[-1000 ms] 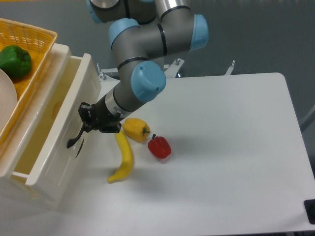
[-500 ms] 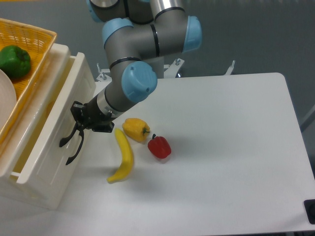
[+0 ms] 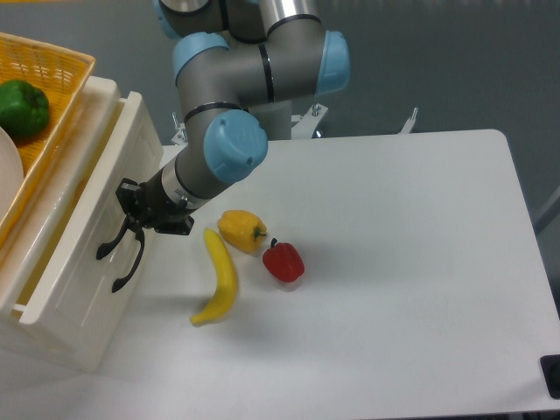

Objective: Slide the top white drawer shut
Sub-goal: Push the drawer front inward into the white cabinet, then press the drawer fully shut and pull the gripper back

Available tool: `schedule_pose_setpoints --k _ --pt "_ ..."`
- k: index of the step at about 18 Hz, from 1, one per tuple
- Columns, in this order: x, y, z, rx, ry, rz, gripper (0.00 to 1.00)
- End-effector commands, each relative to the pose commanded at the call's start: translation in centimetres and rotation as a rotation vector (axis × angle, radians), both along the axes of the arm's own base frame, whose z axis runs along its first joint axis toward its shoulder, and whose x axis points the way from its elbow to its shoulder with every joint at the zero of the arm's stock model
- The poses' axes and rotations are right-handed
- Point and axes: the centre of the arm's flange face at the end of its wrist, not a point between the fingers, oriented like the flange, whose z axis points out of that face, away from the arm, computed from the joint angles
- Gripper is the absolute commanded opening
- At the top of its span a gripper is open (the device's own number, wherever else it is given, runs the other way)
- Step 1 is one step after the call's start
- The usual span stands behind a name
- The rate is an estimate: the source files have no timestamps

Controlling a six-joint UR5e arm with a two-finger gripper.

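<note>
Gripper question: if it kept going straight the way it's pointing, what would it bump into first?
The gripper points left at the top white drawer. It would meet the drawer's front first, right by the black handle; it already looks pressed against it, though depth is hard to judge.

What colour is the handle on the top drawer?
Black; the arched handle on the top white drawer shows clearly in the fixed camera.

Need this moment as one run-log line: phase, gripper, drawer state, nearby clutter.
phase: pushing | gripper: at black handle, state unclear | top white drawer: partly open | nearby: banana, yellow pepper, red pepper
</note>
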Motion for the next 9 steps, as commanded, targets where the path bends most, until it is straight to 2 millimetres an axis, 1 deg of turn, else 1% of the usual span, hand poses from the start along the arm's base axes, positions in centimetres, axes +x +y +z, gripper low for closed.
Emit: schedule_pose_setpoints --k 9 --pt "0.84 0.35 -0.18 -0.004 -0.003 -0.013 0.01"
